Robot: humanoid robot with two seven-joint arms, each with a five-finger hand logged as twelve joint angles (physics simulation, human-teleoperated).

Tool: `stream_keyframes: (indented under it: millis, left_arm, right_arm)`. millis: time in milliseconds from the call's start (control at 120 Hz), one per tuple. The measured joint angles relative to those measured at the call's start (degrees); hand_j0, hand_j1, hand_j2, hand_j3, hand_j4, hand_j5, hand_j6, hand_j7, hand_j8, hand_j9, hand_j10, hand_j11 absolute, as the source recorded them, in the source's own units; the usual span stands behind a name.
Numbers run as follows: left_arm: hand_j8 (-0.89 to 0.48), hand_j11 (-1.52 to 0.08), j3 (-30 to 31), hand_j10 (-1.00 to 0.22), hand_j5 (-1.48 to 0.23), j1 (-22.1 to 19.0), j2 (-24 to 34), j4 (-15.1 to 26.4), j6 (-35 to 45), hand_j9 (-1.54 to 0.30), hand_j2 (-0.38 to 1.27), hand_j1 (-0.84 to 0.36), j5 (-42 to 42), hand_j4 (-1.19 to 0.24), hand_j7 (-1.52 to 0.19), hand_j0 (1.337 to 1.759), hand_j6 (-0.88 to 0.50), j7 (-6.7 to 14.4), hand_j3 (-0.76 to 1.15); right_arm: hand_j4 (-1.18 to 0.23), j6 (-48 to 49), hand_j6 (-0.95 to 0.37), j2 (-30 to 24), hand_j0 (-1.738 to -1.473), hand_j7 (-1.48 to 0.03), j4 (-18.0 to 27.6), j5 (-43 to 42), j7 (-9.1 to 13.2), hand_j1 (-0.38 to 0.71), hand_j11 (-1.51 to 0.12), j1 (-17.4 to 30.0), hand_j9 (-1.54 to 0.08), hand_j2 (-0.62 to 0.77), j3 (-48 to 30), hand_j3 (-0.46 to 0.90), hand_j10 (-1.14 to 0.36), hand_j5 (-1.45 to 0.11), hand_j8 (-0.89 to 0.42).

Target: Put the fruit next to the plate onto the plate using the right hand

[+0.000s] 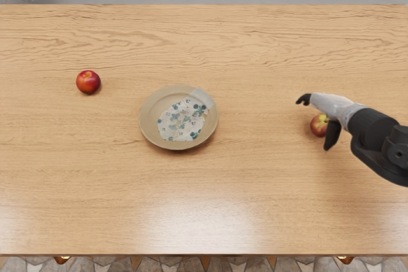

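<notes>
A round beige plate (178,117) with a blue-green speckled centre lies on the wooden table, slightly left of the middle. A small red-and-yellow fruit (318,125) rests on the table well to the plate's right. My right hand (320,118) comes in from the right edge and hovers at this fruit, fingers spread, with one dark fingertip (303,100) reaching past its top left and another (331,136) hanging down at its right. The fingers do not close on it. A second red apple (88,81) sits on the table to the plate's left.
The table's far edge (204,4) runs along the top of the view, its front edge along the bottom. Bare wood lies between the plate and the right-hand fruit.
</notes>
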State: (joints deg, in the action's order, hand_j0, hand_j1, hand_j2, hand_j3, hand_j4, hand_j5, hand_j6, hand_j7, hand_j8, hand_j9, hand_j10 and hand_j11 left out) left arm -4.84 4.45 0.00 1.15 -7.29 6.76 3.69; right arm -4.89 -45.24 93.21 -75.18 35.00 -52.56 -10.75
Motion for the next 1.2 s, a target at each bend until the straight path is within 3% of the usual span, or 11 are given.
stream_keyframes:
  millis: [733, 1200]
  left_arm:
    - [-0.02, -0.03, 0.0, -0.02, -0.03, -0.1, 0.0, 0.0, 0.0, -0.03, 0.00, 0.32, 0.0, -0.02, -0.03, 1.658, -0.02, 0.0, 0.00]
    - [-0.02, -0.03, 0.0, -0.02, -0.03, 0.0, 0.0, 0.0, 0.0, -0.03, 0.00, 0.32, 0.0, -0.02, -0.03, 1.658, -0.02, 0.0, 0.00]
  right_arm:
    - [-0.33, -0.8, -0.33, 2.1, -1.658, -0.42, -2.8, -4.6, 0.0, 0.04, -0.42, 0.6, -0.42, -0.06, 1.6, 0.00, -0.33, -0.42, -0.33]
    - [-0.47, -0.9, -0.47, 2.6, -1.658, -0.61, -3.2, -4.5, 0.0, 0.20, -0.61, 1.2, -0.61, -0.08, 2.0, 0.00, -0.47, -0.61, -0.43]
